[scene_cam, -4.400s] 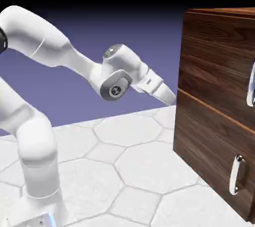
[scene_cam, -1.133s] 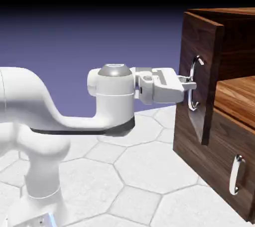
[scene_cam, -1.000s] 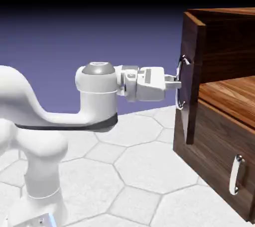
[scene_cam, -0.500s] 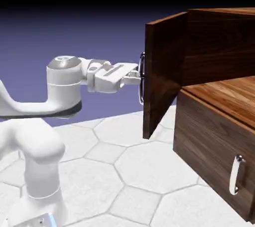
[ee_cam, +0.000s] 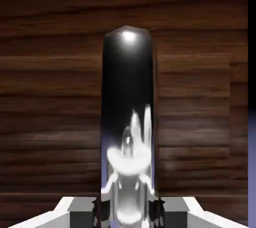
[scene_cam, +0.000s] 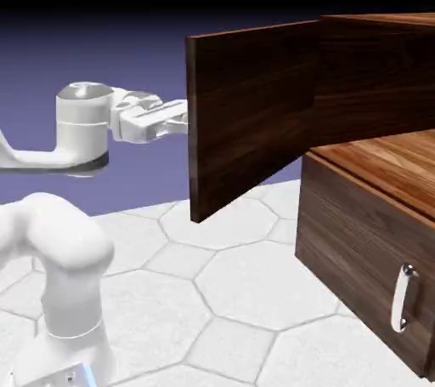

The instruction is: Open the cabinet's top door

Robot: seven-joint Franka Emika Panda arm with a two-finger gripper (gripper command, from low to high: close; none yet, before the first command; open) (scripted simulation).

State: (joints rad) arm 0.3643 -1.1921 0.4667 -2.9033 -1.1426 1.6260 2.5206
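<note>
The dark walnut cabinet point(scene_cam: 378, 58) stands at the right of the exterior view. Its top door point(scene_cam: 251, 117) is swung wide open toward the left, inner face to the camera. My gripper point(scene_cam: 180, 118) reaches the door's free edge from the left, and its fingertips are hidden behind the panel. In the hand view the door's wood point(ee_cam: 50, 96) fills the picture. The curved silver handle point(ee_cam: 129, 101) rises up the middle, and my gripper point(ee_cam: 129, 213) is shut on it, one grey tip on each side at the bottom edge.
The lower panel point(scene_cam: 357, 249) is closed, its silver handle point(scene_cam: 401, 298) near the right edge. The opened compartment shows a wooden shelf point(scene_cam: 382, 156). The white arm point(scene_cam: 59, 266) rises at the lower left from the hexagon-tiled floor point(scene_cam: 221, 283).
The top door has swung much farther open to the left over the last second. My hand moved left with the handle and now sits behind the door's edge.
</note>
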